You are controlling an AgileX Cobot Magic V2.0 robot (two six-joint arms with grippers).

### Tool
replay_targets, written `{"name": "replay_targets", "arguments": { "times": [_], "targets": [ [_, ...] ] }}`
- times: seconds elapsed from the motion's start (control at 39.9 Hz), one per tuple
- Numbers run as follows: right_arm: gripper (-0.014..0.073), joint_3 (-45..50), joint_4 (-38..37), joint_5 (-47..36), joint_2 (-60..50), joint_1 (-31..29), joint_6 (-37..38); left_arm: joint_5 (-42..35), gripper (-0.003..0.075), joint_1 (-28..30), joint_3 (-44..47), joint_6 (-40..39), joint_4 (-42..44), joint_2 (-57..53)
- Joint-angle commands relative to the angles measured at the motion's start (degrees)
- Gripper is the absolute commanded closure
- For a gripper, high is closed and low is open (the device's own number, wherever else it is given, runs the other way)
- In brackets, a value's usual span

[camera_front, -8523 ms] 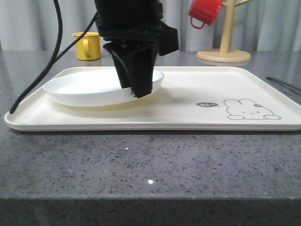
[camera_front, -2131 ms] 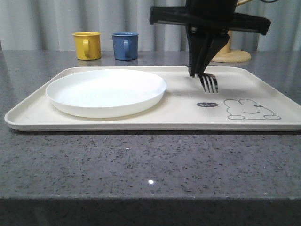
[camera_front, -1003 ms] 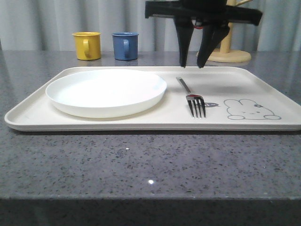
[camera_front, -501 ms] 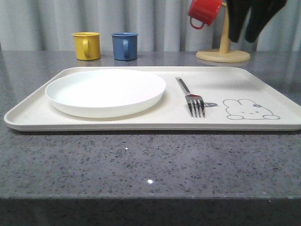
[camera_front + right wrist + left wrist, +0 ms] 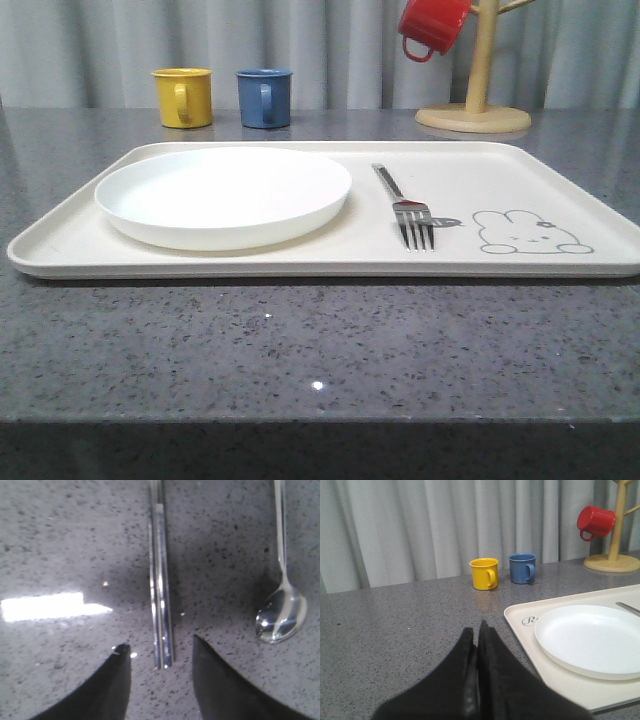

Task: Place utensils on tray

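Note:
The cream tray (image 5: 300, 258) lies across the table with the white plate (image 5: 224, 195) on its left half and the silver fork (image 5: 404, 205) beside it, tines toward the front. In the right wrist view the flat metal chopsticks (image 5: 161, 585) lie side by side on the grey table, their ends between the open fingers of my right gripper (image 5: 159, 651), which hangs above them. The spoon (image 5: 281, 611) lies to one side. My left gripper (image 5: 476, 630) is shut and empty over the table, left of the tray (image 5: 517, 620) and plate (image 5: 590, 639).
A yellow mug (image 5: 184, 96) and a blue mug (image 5: 264, 96) stand behind the tray. A wooden mug tree (image 5: 478, 100) at the back right carries a red mug (image 5: 430, 26). The table's front edge runs below the tray.
The right arm, having released the fork on the tray a second ago, has left the front view to the right. Tray, plate and fork stay put.

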Motion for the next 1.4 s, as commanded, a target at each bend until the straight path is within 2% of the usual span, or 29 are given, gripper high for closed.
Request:
{"name": "replay_targets", "arguments": {
  "times": [0.0, 0.2, 0.53, 0.8, 1.1, 1.28, 1.38],
  "targets": [
    [0.0222, -0.82, -0.15, -3.09, -1.06, -0.79, -1.74, -5.04, 0.0739, -0.09, -1.37, -0.43, -0.54, 0.58],
    [0.0222, -0.82, -0.15, -5.9, 1.77, -0.79, -3.04, -5.04, 0.0739, -0.09, -1.37, -0.43, -0.54, 0.58],
    [0.0238, -0.88, 0.52, -6.13, 5.72, -0.79, -3.09, -5.04, 0.0739, -0.09, -1.37, -0.43, -0.54, 0.58],
    [0.0344, -0.88, 0.6, -6.07, 6.51, -0.79, -3.09, -5.27, 0.0739, -0.09, -1.37, -0.43, -0.54, 0.58],
    [0.0606, -0.88, 0.6, -4.88, 7.86, -0.79, -3.09, -5.27, 0.0739, -0.09, -1.37, -0.43, -0.54, 0.58],
    [0.0621, -2.27, 0.73, -4.49, 5.52, -0.64, -2.79, -5.27, 0.0739, -0.09, -1.37, -0.43, -0.54, 0.58],
    [0.0621, -3.6, 0.73, -2.71, 2.2, 0.23, 0.63, -5.27, 0.0739, -0.09, -1.37, -0.43, -0.54, 0.58]
  ]
}}
